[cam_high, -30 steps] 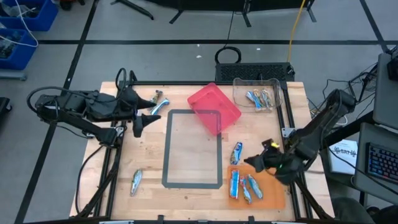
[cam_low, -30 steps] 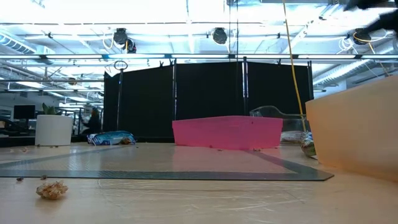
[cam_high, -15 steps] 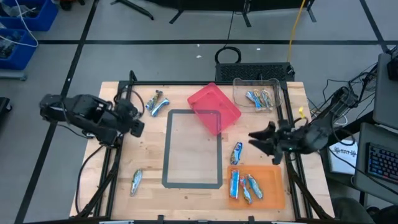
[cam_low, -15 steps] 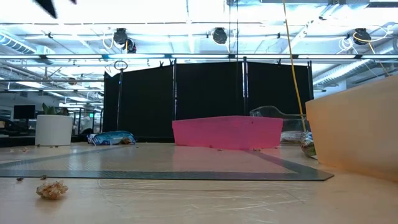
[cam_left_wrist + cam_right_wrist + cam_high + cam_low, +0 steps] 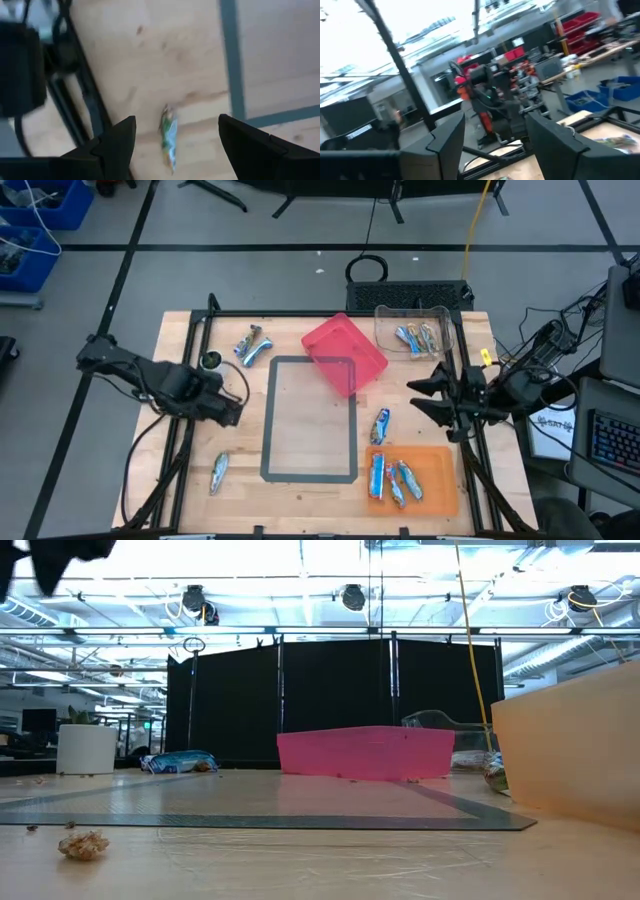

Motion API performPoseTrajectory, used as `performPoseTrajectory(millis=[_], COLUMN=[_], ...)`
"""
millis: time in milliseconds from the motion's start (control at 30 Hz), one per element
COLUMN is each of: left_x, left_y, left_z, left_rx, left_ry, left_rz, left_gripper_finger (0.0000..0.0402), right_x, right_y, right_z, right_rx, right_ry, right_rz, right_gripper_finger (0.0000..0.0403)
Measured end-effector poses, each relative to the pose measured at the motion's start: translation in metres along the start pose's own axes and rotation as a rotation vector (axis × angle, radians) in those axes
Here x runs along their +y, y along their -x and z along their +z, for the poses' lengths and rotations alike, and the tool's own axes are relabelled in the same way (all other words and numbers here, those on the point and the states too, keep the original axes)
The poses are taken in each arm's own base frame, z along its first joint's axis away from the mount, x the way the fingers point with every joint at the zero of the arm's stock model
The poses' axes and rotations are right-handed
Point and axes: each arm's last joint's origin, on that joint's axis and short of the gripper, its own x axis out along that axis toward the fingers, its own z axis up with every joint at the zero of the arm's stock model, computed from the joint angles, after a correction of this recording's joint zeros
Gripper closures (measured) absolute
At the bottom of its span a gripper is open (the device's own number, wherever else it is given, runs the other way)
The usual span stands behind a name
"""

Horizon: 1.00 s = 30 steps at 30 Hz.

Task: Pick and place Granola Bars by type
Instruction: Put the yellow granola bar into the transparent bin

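Note:
Foil-wrapped Granola Bars lie in groups. One lone bar [image 5: 219,472] [image 5: 169,139] rests flat on the wood near the front left. Two bars [image 5: 250,345] lie at the far left, and one [image 5: 380,424] lies beside the orange tray [image 5: 440,498], which holds several [image 5: 395,480]. More bars [image 5: 418,338] sit in the clear bin. My left gripper [image 5: 225,408] [image 5: 176,119] points down, open, above the table just far of the lone bar. My right gripper [image 5: 422,394] [image 5: 495,122] is raised at the right, open, pointing about level toward the left.
A pink tray [image 5: 345,355] sits tilted at the far middle, and a grey rectangular frame [image 5: 268,420] is marked out at the centre. A small round cup [image 5: 210,361] stands by the left arm. Black rails [image 5: 180,450] run along both table sides.
My left gripper has swung from near the two far-left bars toward the near edge, has sunk, and has tipped over until it points down. My right gripper has risen from over the orange tray, gone toward the far edge, and tipped up toward level.

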Motion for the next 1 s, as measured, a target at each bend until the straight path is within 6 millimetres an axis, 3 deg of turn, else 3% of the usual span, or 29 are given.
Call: performPoseTrajectory(millis=[133,400,733,1000], left_x=[-0.004,-0.012,-0.014,-0.006], left_y=[-0.022,-0.048,-0.082,-0.106], left_z=[-0.012,-0.032,-0.052,-0.070], left_rx=[0.075,0.078,0.112,0.183], left_ry=[0.006,0.004,0.027,0.099], left_rz=[0.058,-0.048,-0.144,-0.144], left_gripper_finger=[0.0119,0.0119,0.0118,0.0090], right_x=[0.000,0.001,0.001,0.000], right_y=[-0.001,-0.002,-0.002,-0.002], right_z=[-0.002,-0.003,-0.004,-0.007], right_rx=[0.022,0.052,0.059,0.087], right_ry=[0.021,0.031,0.036,0.034], right_rz=[0.042,0.143,0.145,0.138], right_gripper_finger=[0.0197,0.0189,0.0181,0.0181])
